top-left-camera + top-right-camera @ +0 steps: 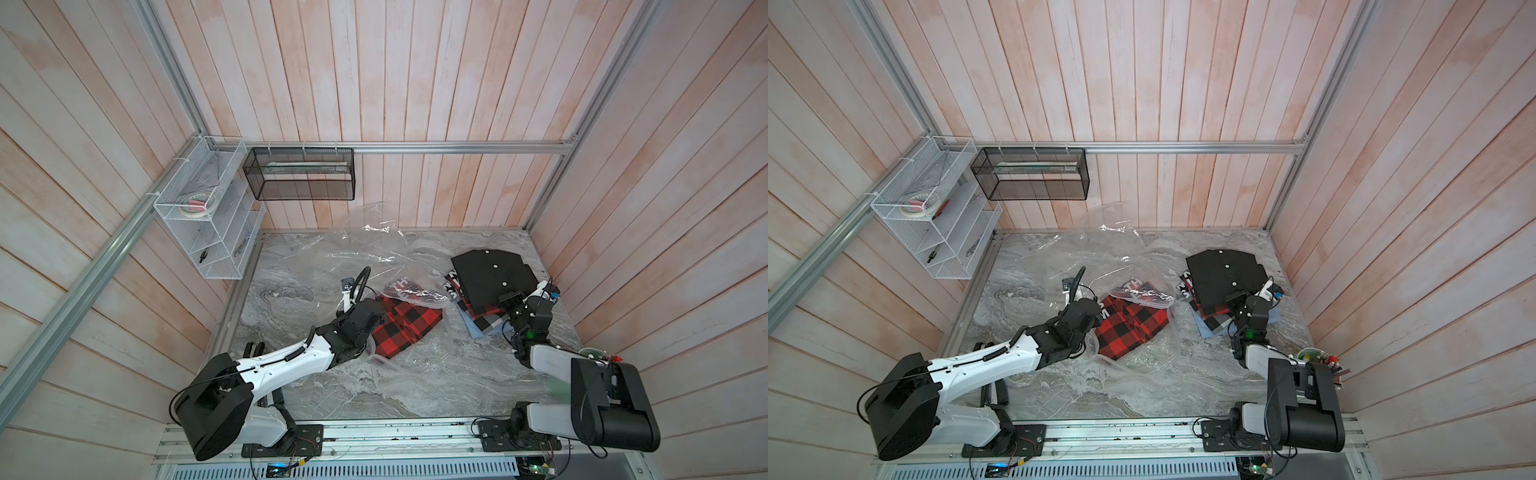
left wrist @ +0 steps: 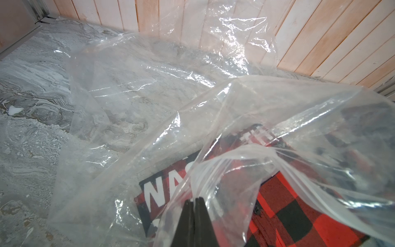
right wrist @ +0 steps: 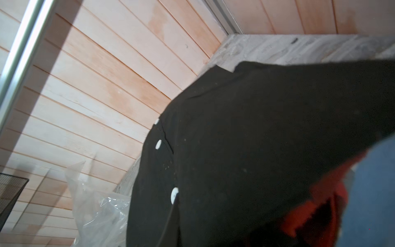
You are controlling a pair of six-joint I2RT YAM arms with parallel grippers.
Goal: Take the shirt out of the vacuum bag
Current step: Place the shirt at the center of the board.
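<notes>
We see a grey, marble-patterned tabletop (image 1: 415, 395) with the vacuum bag (image 1: 374, 249) (image 2: 149, 107) spread over its middle. The bag is a wide sheet of clear, crinkly film, creased and glinting, and its far corner curls up against the pale plank wall. Its near end lies open, with a thicker, ribbed rim.

Right beside the bag, toward the robot's right, sits a stack of folded shirts. The top one is a matte black shirt (image 1: 490, 274) (image 3: 256, 139) with round white buttons (image 3: 158, 144). Plaid and light blue layers (image 1: 478, 332) show beneath it.

The red-and-black plaid shirt (image 1: 399, 328) (image 2: 288, 213) lies flat at the bag's near end. Part of it is under the film and part of it sticks out of the bag's mouth. It is a soft woven check with a dark panel of white block letters (image 2: 162, 192).

The left gripper (image 2: 195, 202) is over the bag's mouth, its black wedge-shaped fingers pressed together on a gathered fold of the rim. The right gripper (image 1: 509, 301) is on the far side of the stack from the bag, at the black shirt's edge. It is closed, and it pinches the cloth.
</notes>
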